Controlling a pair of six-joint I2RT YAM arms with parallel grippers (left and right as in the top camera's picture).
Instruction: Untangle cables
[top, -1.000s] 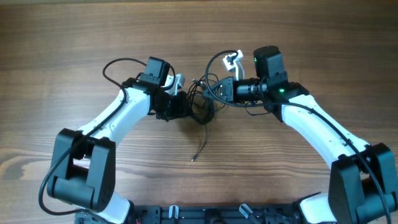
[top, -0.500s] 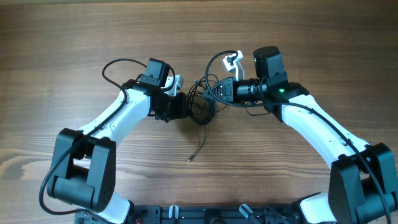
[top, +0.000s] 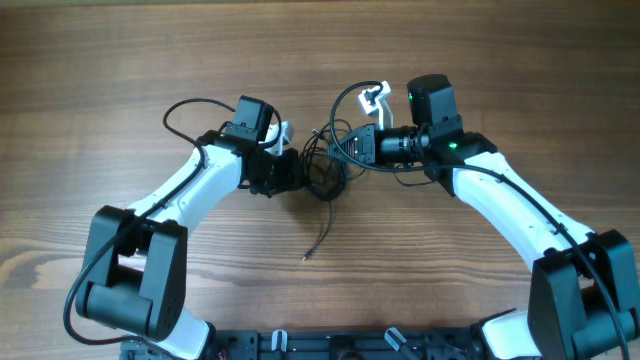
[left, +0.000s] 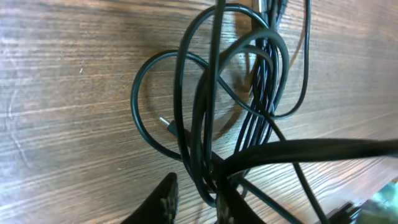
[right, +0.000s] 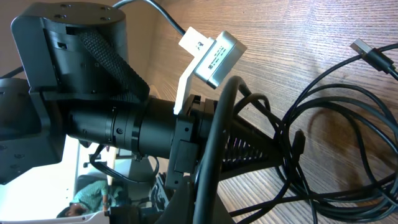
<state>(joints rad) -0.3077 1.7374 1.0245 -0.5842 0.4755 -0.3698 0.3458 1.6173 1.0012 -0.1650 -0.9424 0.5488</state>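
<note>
The left gripper (left: 196, 202) has its jaws slightly parted with strands of the cables (top: 325, 168) running between them; whether they pinch cannot be told. The right gripper (top: 346, 146) is closed at the tangle's upper right edge. The tangle hangs above the table (top: 120, 60) at centre frame, between both grippers, one loose end (top: 306, 257) trailing downward. The left arm (top: 190, 190) rises from the lower left, wrist bent rightward. The right arm (top: 500, 200) rises from the lower right, wrist level and pointing left.
</note>
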